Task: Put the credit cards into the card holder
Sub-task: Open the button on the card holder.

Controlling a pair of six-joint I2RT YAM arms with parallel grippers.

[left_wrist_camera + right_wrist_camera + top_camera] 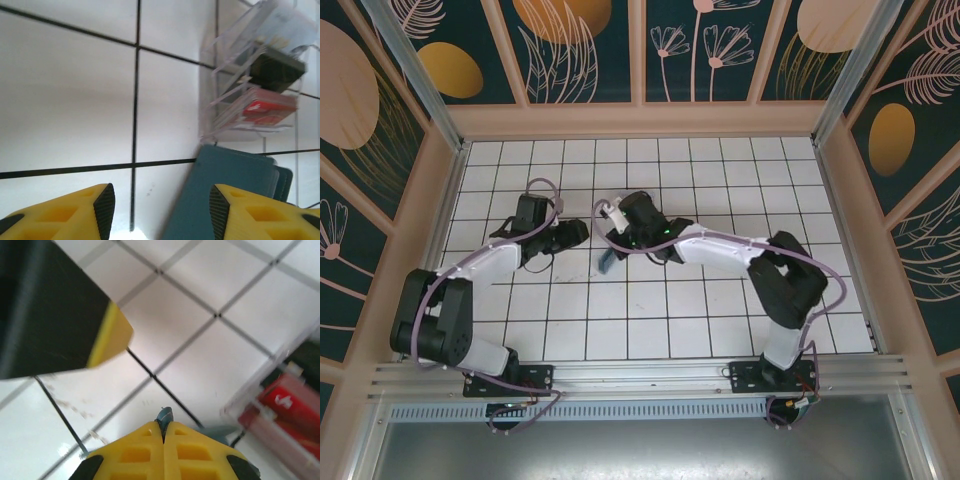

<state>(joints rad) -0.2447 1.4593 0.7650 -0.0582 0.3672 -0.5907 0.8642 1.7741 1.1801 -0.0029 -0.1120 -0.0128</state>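
One card holder (pixel 230 185), its edge clamped in the clenched right gripper (pixel 164 426). Left gripper (pixel 161 205) spread and empty over the tiles beside it. One clear tray (pixel 210 75) just beside it; credit cards (pixel 267 106) inside, number indeterminate.

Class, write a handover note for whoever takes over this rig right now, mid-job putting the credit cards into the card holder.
Left gripper: open, empty, hovering over the tiles beside the card holder.
Right gripper: shut, pinching a teal edge of the card holder.
Credit cards: stacked in the clear tray, beside the holder.
Done: holder gripped; no card visibly in it.
Left: take cards from the tray and slot them in.
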